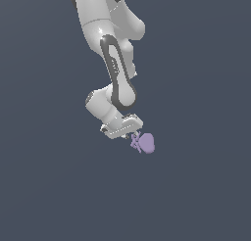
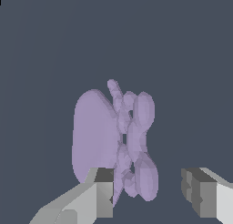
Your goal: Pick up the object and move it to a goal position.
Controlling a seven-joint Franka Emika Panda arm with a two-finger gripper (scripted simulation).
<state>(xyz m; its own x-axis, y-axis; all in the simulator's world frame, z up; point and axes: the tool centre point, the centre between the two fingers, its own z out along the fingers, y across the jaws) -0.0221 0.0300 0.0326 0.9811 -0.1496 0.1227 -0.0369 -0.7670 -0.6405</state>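
While the gripper (image 1: 128, 134) sits right at the object (image 1: 144, 143), nothing is clamped yet. In the wrist view the two fingers (image 2: 101, 191) are spread wide apart, with the lavender blob lying ahead of them and partly in the gap. One finger overlaps the rounded body's lower edge; whether it touches, I can't tell. The other finger is well clear, with bare background between it and the prongs.

Object: rounded lobe on one side, spiky prong cluster (image 2: 134, 141) on the other, and the prongs face the gap. In the exterior view it lies just beside the fingertips, toward that view's right and slightly lower. No goal marker is visible in either view.

Arm pose: upper links come down from the top of the exterior view, the wrist is bent, and the hand is tilted toward that view's lower right, not plumb.

My read: this is the approach or alignment stage. The fingers look off-centre, so closing now could pinch the prongs rather than the body, a slip risk.
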